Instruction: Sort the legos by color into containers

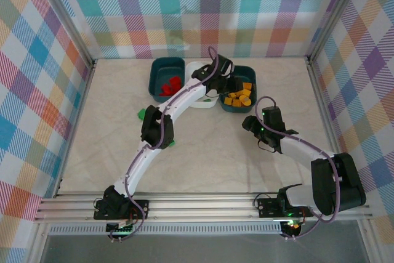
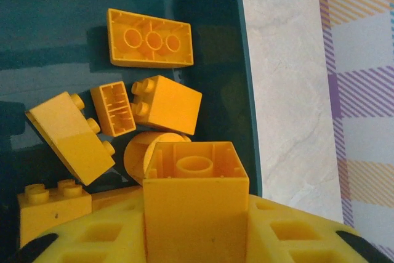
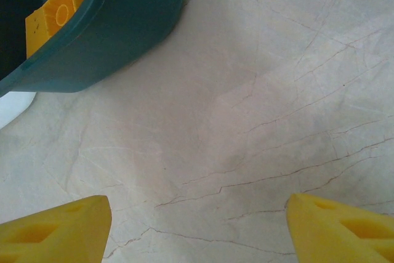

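Your left gripper (image 2: 197, 220) hangs over the teal tub (image 1: 253, 76), a yellow brick (image 2: 196, 173) upright between its fingers. Pinched or let go? You cannot tell. Loose yellow bricks (image 2: 149, 38) lie in that tub below. Your right gripper (image 3: 197, 214) gapes wide over the table (image 3: 246, 121), just beside the tub.

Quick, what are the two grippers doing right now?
Left gripper: around a yellow brick, pinching it or letting go, you cannot tell which.
Right gripper: open, holding nothing.
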Robot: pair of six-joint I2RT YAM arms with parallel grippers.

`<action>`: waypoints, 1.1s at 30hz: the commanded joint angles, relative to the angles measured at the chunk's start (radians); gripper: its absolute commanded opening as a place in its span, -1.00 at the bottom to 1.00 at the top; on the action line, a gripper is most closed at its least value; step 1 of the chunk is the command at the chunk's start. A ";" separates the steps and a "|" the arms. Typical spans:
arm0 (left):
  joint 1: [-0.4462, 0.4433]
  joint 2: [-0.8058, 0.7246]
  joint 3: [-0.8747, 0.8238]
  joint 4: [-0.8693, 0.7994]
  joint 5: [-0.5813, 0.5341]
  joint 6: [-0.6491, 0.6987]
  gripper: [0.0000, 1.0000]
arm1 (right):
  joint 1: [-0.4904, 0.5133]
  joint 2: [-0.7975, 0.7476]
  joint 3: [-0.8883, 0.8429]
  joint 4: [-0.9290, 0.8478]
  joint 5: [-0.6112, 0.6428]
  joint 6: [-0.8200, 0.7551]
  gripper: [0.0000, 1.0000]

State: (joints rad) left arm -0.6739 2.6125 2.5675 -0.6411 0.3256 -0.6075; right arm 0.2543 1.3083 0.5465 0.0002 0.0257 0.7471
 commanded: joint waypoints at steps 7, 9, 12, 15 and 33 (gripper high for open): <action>-0.006 -0.103 0.058 -0.057 -0.048 0.069 0.61 | -0.004 -0.024 0.006 0.019 0.008 -0.005 0.52; -0.004 -0.142 0.058 -0.097 -0.072 0.092 0.64 | -0.004 -0.024 0.008 0.019 0.006 -0.005 0.52; -0.003 -0.213 0.034 -0.196 -0.153 0.141 0.65 | -0.004 -0.023 0.009 0.021 -0.007 -0.005 0.52; 0.003 -0.361 -0.170 -0.205 -0.275 0.148 0.66 | -0.004 -0.033 0.007 0.020 -0.012 -0.006 0.52; 0.501 -1.015 -1.349 -0.166 -0.424 -0.295 0.69 | -0.004 -0.021 0.003 0.047 -0.053 0.008 0.52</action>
State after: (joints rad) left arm -0.1822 1.6516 1.2446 -0.7708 -0.0982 -0.8612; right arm 0.2543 1.2968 0.5465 0.0235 -0.0113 0.7486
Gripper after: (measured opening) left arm 0.846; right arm 0.760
